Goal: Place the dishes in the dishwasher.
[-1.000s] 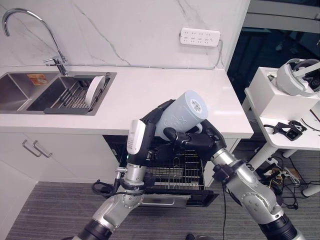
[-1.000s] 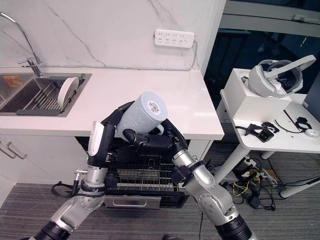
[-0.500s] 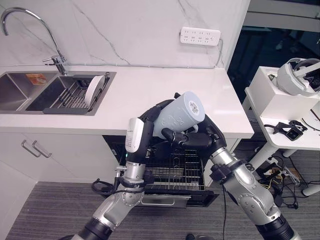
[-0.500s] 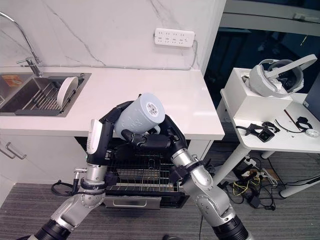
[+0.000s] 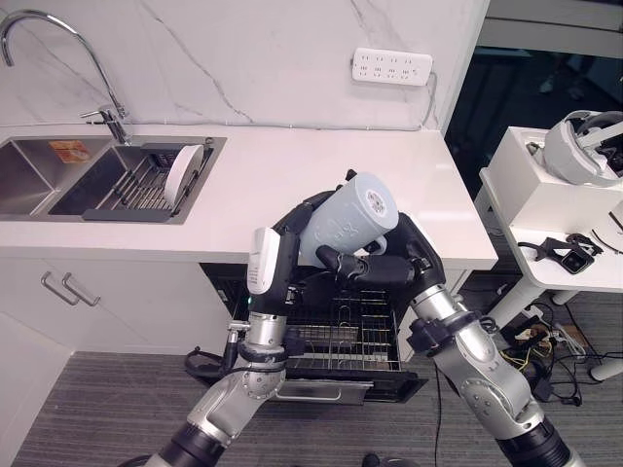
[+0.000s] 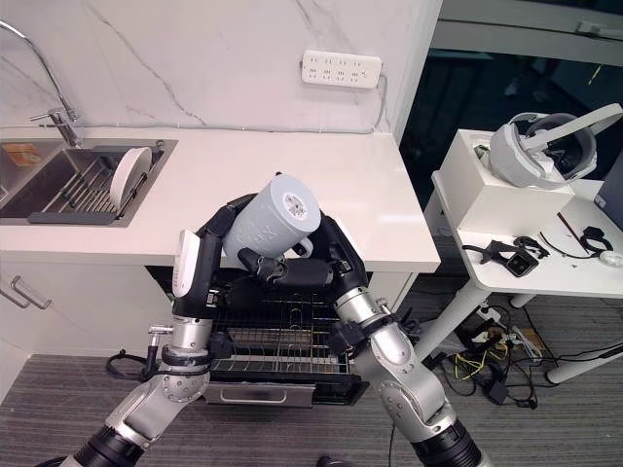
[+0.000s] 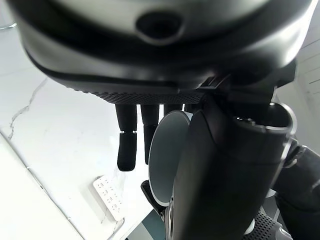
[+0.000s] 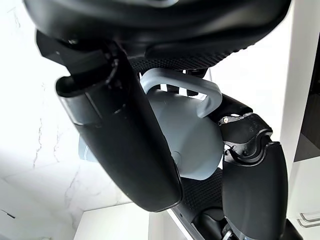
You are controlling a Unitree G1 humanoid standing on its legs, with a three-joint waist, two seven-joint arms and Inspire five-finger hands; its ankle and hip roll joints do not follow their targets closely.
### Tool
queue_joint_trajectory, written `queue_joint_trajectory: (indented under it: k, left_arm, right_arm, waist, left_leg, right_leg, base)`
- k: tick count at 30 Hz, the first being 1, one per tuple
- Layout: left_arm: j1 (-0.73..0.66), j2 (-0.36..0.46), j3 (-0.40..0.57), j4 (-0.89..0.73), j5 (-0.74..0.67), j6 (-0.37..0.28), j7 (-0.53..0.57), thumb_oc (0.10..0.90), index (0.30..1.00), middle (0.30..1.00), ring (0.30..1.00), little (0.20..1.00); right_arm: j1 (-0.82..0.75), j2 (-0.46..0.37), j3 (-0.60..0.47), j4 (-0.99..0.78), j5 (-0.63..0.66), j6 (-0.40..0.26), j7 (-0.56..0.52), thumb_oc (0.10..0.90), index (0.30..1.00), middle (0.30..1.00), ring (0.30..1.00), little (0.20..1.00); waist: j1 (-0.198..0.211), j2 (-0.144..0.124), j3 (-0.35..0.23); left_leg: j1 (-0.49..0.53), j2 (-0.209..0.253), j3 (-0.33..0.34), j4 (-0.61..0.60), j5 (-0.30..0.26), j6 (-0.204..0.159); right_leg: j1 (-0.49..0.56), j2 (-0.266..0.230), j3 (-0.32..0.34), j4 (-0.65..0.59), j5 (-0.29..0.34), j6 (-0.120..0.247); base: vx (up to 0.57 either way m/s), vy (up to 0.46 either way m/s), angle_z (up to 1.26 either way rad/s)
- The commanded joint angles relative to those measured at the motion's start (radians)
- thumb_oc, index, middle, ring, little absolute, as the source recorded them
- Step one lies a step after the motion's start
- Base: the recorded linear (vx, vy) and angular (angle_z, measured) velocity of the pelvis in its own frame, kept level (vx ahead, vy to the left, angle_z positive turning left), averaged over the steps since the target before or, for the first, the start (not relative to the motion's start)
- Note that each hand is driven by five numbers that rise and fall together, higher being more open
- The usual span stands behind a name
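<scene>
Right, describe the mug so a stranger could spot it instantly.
Start at the white counter; at its front edge, above the open dishwasher rack, the left hand holds something up. That is the mug: pale blue, tilted, handle on its side, unlike the white plate in the sink rack.

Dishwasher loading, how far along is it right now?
Done: the dishwasher rack is pulled out below the counter, with no dishes seen in it. In hand: the pale blue mug is gripped tilted above the rack by the left hand. Left: lowering the mug in, then the white plate standing in the sink rack.
</scene>
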State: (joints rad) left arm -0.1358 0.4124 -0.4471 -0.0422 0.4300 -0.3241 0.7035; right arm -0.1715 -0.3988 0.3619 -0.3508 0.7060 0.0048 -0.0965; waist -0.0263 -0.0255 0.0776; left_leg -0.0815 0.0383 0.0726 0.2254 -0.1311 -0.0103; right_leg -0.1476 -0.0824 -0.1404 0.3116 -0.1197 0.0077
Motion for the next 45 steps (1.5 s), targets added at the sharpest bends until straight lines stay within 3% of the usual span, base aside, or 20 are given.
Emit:
queue_joint_trajectory:
  k: [1,4,12,20,45]
  left_arm:
    - [-0.048,0.029,0.024,-0.085,-0.057,-0.049,0.052,0.4,0.3,0.3,0.3,0.3]
    - [-0.045,0.023,0.023,-0.076,-0.06,-0.054,0.047,0.4,0.3,0.3,0.3,0.3]
    - [-0.042,0.02,0.021,-0.062,-0.061,-0.055,0.043,0.4,0.3,0.3,0.3,0.3]
    - [-0.032,0.022,0.026,-0.046,-0.057,-0.079,0.036,0.4,0.3,0.3,0.3,0.3]
    - [-0.037,0.024,0.048,-0.067,-0.065,-0.085,0.033,0.4,0.3,0.3,0.3,0.3]
  right_arm:
    - [-0.107,0.039,-0.154,-0.159,0.028,-0.227,-0.071,0.8,0.9,0.9,0.9,0.9]
    - [-0.112,0.046,-0.153,-0.163,0.116,-0.223,-0.024,0.8,0.9,0.9,0.9,0.9]
    - [-0.119,0.049,-0.166,-0.154,0.114,-0.26,0.002,0.8,0.9,0.9,0.9,0.9]
    - [-0.12,0.048,-0.165,-0.149,0.203,-0.213,0.087,0.8,0.9,0.9,0.9,0.9]
    - [-0.122,0.048,-0.136,-0.111,0.145,-0.125,0.096,0.8,0.9,0.9,0.9,0.9]
  waist:
    - [-0.004,-0.012,-0.018]
    - [-0.001,-0.013,-0.021]
    - [0.004,-0.015,-0.027]
    - [0.01,-0.019,-0.031]
    - [0.018,-0.017,-0.031]
  left_leg:
    - [0.055,0.039,0.076,0.075,-0.172,0.014]
    - [0.053,0.04,0.073,0.075,-0.171,0.013]
    - [0.052,0.041,0.069,0.075,-0.169,0.011]
    - [0.049,0.042,0.065,0.075,-0.167,0.007]
    - [0.041,0.029,0.032,0.075,-0.159,0.009]
  right_leg:
    - [0.087,-0.033,0.027,-0.012,-0.095,0.1]
    - [0.088,-0.034,0.022,-0.012,-0.096,0.099]
    - [0.09,-0.035,0.014,-0.012,-0.097,0.097]
    - [0.09,-0.035,0.008,-0.012,-0.097,0.097]
    - [0.091,-0.026,0.021,-0.012,-0.097,0.092]
  base:
    - [0.0,0.0,0.0]
    - [0.0,0.0,0.0]
    - [0.0,-0.004,0.01]
    - [0.0,0.0,0.0]
    - [0.0,-0.001,0.0]
